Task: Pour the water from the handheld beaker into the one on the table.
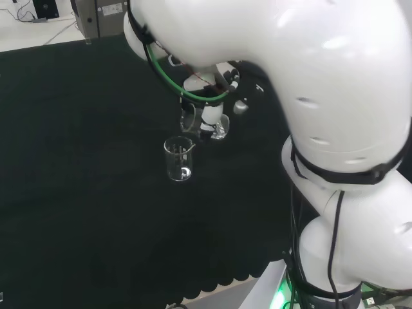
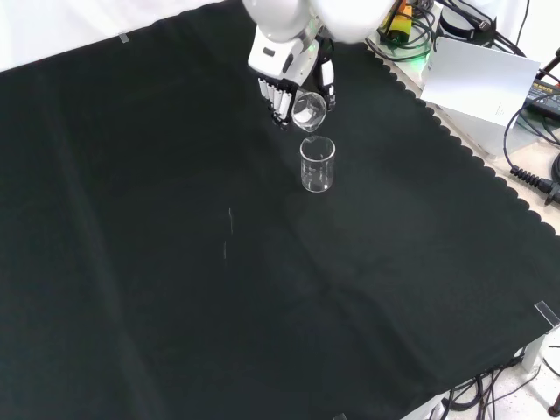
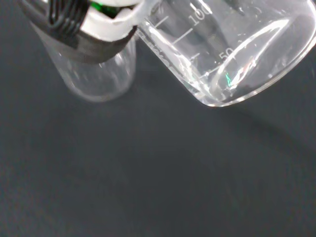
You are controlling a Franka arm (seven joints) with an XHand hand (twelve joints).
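hand [image 2: 284, 74] grasps a tilted glass beaker [image 2: 309, 109], fingers curled round it, mouth leaning toward the upright beaker on the cloth [image 2: 318, 164] just beside and below.

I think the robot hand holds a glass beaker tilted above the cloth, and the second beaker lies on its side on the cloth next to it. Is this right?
Not quite. The second beaker does not lie on its side; it stands upright on the black cloth, as the front view shows. The rest is right: the robot hand holds a glass beaker tilted above the cloth, next to the standing one.
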